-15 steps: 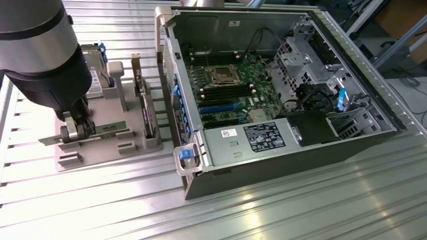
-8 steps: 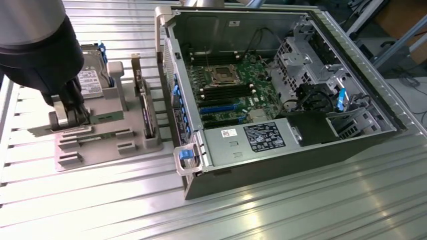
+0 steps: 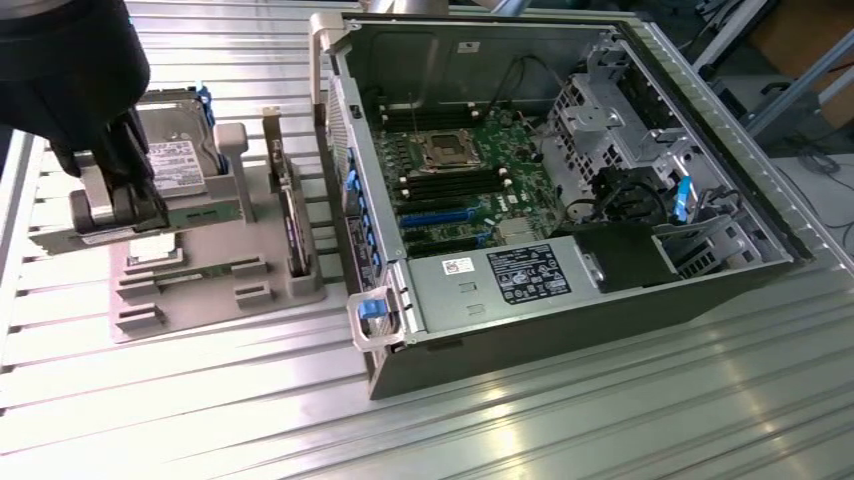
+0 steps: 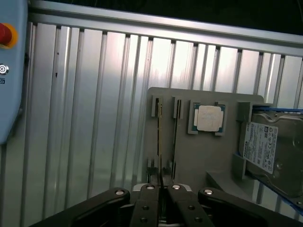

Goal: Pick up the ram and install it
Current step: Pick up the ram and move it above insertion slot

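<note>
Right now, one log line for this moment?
gripper: shut on ram | ram: edge-on, held clear above grey holder | lift-off: done | case: open, ram not yet installed

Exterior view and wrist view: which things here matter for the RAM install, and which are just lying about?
For the job:
- ram, gripped edge-on in the hand
- open computer case
- memory slots on its motherboard

Lying about, on the grey parts tray:
- hard drive
- processor chip
- expansion card
</note>
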Robot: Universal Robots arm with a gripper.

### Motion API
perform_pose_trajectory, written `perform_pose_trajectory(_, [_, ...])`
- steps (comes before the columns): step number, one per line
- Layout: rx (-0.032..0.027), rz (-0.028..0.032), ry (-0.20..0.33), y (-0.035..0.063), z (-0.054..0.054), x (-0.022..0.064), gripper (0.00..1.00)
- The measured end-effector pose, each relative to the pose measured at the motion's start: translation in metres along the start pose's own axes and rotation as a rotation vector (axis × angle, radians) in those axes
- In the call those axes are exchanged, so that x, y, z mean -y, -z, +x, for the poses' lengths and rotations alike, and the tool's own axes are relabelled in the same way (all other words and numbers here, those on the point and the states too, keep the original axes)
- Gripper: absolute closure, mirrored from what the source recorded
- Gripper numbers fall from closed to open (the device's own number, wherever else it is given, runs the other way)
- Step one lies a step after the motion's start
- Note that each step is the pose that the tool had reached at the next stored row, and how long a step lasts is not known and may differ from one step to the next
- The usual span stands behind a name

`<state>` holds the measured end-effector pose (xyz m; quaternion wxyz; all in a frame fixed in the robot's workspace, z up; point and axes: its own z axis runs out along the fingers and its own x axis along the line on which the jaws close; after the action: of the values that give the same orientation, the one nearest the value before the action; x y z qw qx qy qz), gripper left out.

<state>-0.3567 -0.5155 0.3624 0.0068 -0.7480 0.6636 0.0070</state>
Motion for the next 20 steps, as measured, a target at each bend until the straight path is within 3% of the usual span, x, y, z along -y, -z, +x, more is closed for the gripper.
perform_pose_trajectory(4, [0.0000,0.0000,0.000,0.0134,0.000,0.0000,0.87])
perform_pose_trajectory(9, [0.0000,0.0000,0.000,0.0383,-0.001,0.0000,0.87])
perform_pose_trajectory(14, [-0.0001,-0.0001,0.000,0.0388,-0.001,0.0004,0.87])
perform_pose_trajectory(20, [-0.0014,-0.0002,0.000,0.0385,0.004,0.0362,0.87])
